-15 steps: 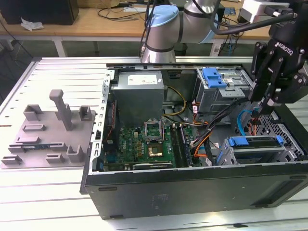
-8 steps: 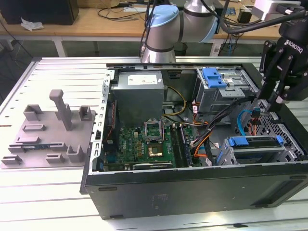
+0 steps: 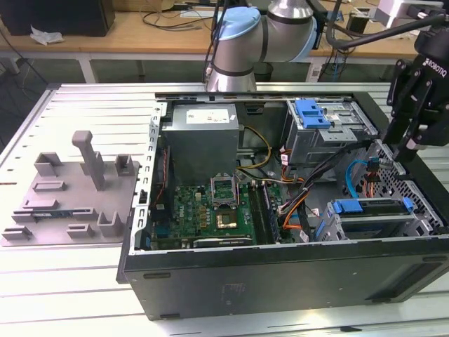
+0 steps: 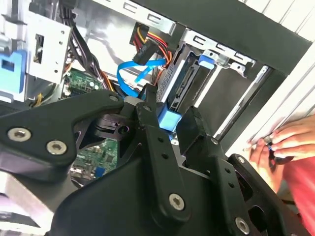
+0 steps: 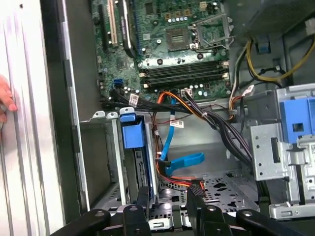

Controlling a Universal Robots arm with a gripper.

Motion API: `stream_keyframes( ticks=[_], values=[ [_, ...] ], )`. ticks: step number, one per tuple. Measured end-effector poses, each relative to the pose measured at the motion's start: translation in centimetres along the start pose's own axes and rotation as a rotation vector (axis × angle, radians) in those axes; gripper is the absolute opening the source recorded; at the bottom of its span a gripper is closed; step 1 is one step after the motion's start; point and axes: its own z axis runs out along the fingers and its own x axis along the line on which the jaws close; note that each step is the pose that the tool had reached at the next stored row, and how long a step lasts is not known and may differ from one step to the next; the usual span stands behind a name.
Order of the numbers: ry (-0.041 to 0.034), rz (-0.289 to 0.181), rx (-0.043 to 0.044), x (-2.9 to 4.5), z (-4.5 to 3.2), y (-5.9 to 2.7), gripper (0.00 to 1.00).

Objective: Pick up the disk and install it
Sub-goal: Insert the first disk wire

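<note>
In the exterior view the claw (image 3: 409,147) hangs over the case (image 3: 280,274) rim at 3 o'clock, and the disk (image 3: 372,208) sits in its bay at 4 o'clock. The first wrist view shows the fingers (image 5: 142,196) apart, holding nothing, near the disk's end. Both wrist views catch a hand (image 4: 283,145) beside the case.

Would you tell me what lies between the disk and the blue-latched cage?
In the first wrist view, a blue cable and a black cable bundle run between the disk and the cage.
</note>
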Motion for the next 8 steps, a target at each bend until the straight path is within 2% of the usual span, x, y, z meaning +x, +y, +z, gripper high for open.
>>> stream_keyframes(
  ticks=[2, 3, 4, 6, 8],
  values=[
    [0.0015, 0.034, -0.0027, -0.07, 0.02, -0.17, 0.44],
    [0.006, 0.038, -0.0023, -0.25, 0.02, -0.24, 0.44],
    [0.0155, 0.039, -0.0013, -0.65, 0.0, -0.27, 0.44],
    [0.0399, 0.04, -0.0003, -1.49, -0.01, -0.35, 0.44],
    [0.05, 0.041, -0.0003, -1.77, 0.01, -0.41, 0.44]
  ],
)
